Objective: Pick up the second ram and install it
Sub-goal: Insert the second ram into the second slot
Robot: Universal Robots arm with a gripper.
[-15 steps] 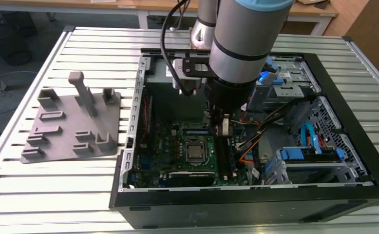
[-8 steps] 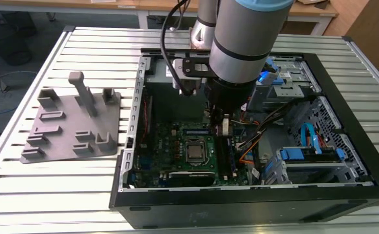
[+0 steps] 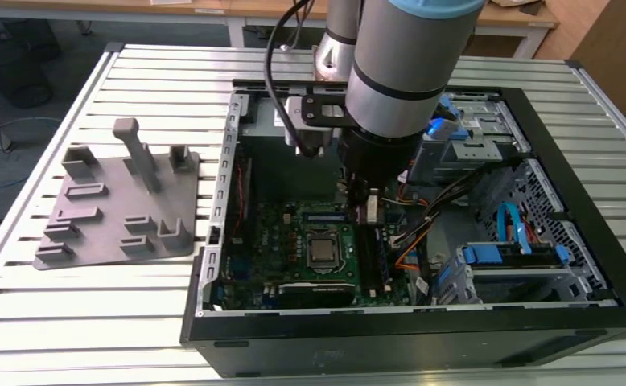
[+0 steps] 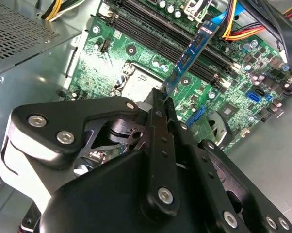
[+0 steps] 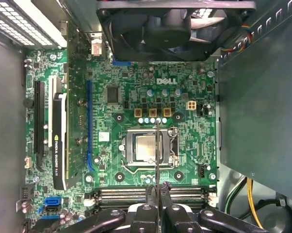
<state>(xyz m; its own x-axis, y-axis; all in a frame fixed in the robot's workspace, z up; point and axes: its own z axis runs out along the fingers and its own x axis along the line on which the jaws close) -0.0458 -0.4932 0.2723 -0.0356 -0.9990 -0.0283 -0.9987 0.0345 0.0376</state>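
Note:
My gripper (image 3: 369,191) hangs inside the open computer case (image 3: 570,318), shut on the second ram (image 4: 190,54), a long dark-blue strip. In the second wrist view the strip juts out from between the fingers (image 4: 158,145) and slants over the long black slots (image 4: 151,33) of the green motherboard (image 4: 233,92), held above them. In the first wrist view the second ram (image 5: 156,150) shows edge-on as a thin line crossing the processor socket (image 5: 141,148), with the gripper (image 5: 157,188) over the slots (image 5: 121,194). In the exterior view the strip juts out sideways from the fingers.
A grey moulded fixture (image 3: 120,201) lies on the slatted table at the exterior view's left. Inside the case are a black fan (image 5: 175,24), a dark expansion card (image 5: 58,141), a grey metal box (image 5: 257,97), loose cables (image 3: 421,233) and blue drive brackets (image 3: 512,253).

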